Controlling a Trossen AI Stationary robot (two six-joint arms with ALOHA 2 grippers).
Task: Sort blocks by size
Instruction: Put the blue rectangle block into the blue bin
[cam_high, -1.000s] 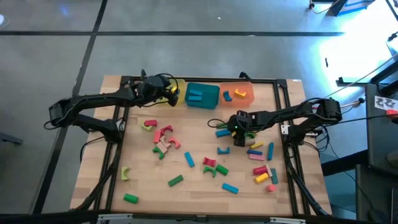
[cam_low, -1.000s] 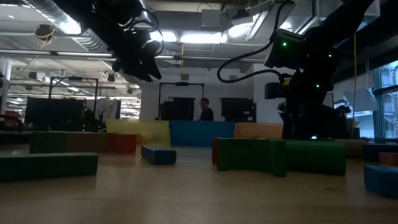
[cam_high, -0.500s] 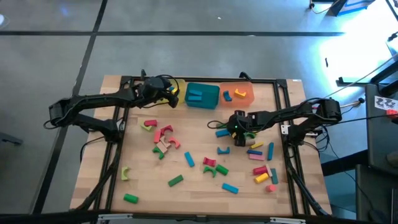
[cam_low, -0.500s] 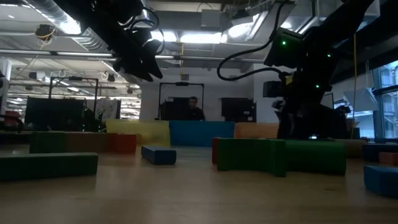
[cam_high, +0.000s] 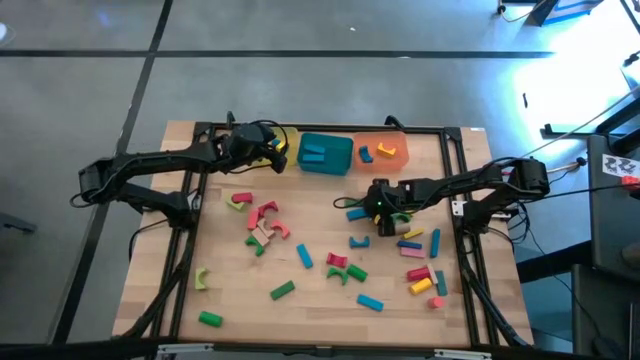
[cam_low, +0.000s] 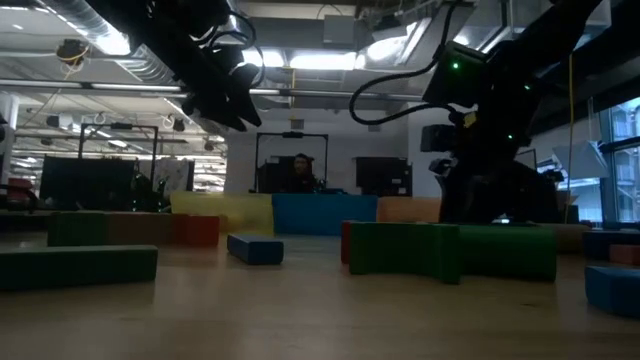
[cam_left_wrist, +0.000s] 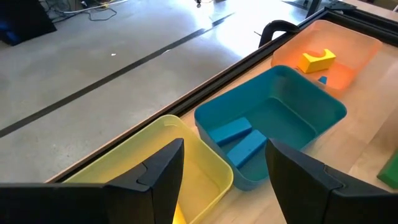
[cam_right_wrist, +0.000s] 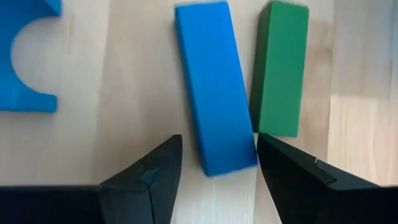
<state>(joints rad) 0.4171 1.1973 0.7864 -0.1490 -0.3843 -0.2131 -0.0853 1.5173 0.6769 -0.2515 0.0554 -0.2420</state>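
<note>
Overhead, the wooden table (cam_high: 230, 290) carries three trays along its far edge: a yellow tray (cam_left_wrist: 186, 149), a teal tray (cam_high: 325, 153) and an orange tray (cam_high: 385, 148). The left gripper (cam_high: 268, 152) hovers over the yellow tray, its fingers (cam_left_wrist: 155, 171) spread apart with nothing between them. In the left wrist view the teal tray holds two blue bars (cam_left_wrist: 239, 140) lying side by side, and the orange tray holds a yellow arch (cam_left_wrist: 317, 60) with a small blue block (cam_left_wrist: 322, 79) near it.

The right gripper (cam_high: 385, 215) is lowered to the table right of centre, among scattered blocks. In the right wrist view its fingers (cam_right_wrist: 152, 171) stand apart, straddling the near end of a blue bar (cam_right_wrist: 214, 121) without visibly pressing on it. A green bar (cam_right_wrist: 281, 68) lies just beside that blue bar, touching it along one long edge near its end, and a blue arch (cam_right_wrist: 25, 56) lies apart on the other side.

The remaining blocks lie loose on the table: a cluster of red and pink pieces (cam_high: 262, 222) left of centre, two green blocks (cam_high: 208, 318) near the front left, and mixed yellow, pink and blue pieces (cam_high: 425, 275) at the right. In the low view a person (cam_low: 300, 170) shows in the room behind the table.
</note>
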